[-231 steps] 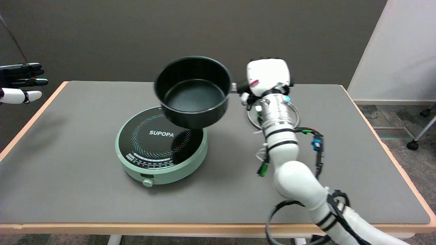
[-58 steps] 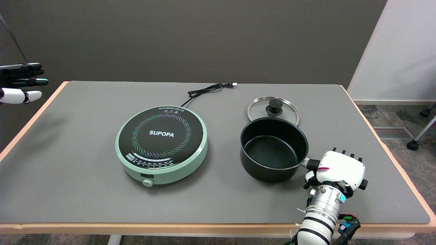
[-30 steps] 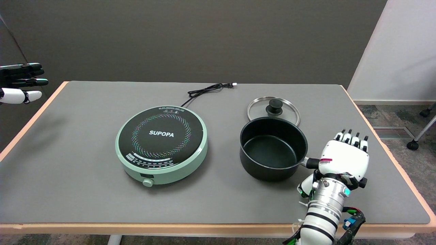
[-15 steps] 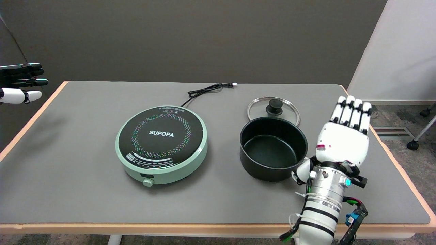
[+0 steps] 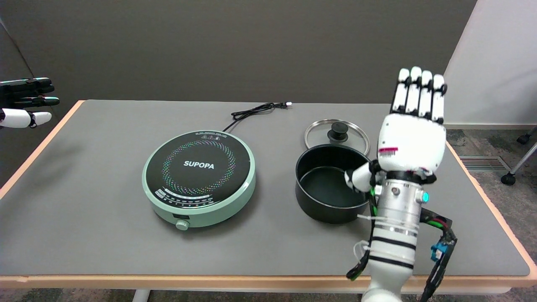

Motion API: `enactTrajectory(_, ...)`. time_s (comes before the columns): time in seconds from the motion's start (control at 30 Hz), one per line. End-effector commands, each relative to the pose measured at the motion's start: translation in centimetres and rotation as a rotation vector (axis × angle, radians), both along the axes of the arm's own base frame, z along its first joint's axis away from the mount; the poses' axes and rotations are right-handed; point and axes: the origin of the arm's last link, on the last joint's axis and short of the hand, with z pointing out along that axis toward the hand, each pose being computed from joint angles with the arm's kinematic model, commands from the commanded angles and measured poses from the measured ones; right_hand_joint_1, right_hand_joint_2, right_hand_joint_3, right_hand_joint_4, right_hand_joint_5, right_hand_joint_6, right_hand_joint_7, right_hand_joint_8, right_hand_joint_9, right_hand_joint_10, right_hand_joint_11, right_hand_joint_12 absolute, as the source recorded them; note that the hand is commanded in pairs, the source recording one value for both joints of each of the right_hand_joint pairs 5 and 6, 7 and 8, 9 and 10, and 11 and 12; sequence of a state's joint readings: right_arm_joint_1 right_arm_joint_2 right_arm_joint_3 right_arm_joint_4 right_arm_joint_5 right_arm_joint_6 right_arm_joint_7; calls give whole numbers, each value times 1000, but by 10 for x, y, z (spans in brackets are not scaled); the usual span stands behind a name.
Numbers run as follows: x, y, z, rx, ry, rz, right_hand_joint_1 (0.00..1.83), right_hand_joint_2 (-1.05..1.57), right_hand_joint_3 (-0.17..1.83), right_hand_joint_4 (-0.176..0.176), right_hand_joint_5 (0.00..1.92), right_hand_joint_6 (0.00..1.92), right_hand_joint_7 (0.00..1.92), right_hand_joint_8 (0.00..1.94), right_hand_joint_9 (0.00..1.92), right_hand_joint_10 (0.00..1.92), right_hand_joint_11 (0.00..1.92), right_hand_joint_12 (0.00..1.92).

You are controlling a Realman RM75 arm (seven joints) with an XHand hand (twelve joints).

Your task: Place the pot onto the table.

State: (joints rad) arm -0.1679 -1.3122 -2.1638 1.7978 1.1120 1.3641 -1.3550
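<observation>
**Pot resting on desk, right hand released**

The black pot (image 5: 331,184) stands upright on the grey desk (image 5: 105,235), to the right of the green induction cooker (image 5: 199,178) and well apart from it. Its interior shows nothing inside. The pot's handle is hidden behind the arm.

The right hand (image 5: 413,134) is raised above the desk with its white back toward the camera. It holds nothing; the fingers (image 5: 419,94) point straight up, extended and side by side, and the thumb sticks out to the left, in front of the pot's right rim. Contact between thumb and pot cannot be determined.

The glass lid (image 5: 337,135) with a black knob lies flat on the desk just behind the pot. A black power cord (image 5: 256,110) runs from the cooker toward the far edge of the desk.
</observation>
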Motion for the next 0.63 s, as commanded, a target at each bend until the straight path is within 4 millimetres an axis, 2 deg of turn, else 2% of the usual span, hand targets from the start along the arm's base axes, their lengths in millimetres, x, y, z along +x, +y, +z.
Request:
enactTrajectory(0.03, 38, -47, 69, 346, -181, 214, 1155, -287, 933, -174, 53, 53, 53, 53, 53, 53, 53, 53)
enactTrajectory(0.13, 40, -54, 91, 450, -316, 260, 1148, -215, 903, -176, 54, 54, 54, 54, 54, 54, 54, 54)
enactTrajectory(0.27, 52, -58, 111, 524, -340, 272, 1159, -152, 912, -169, 56, 56, 56, 56, 56, 56, 56, 56)
enactTrajectory(0.53, 75, -62, 131, 665, -317, 224, 1117, -136, 978, -176, 58, 58, 58, 58, 58, 58, 58, 58)
enactTrajectory(0.63, 78, -59, 140, 714, -373, 219, 1100, -139, 989, -176, 58, 58, 58, 58, 58, 58, 58, 58)
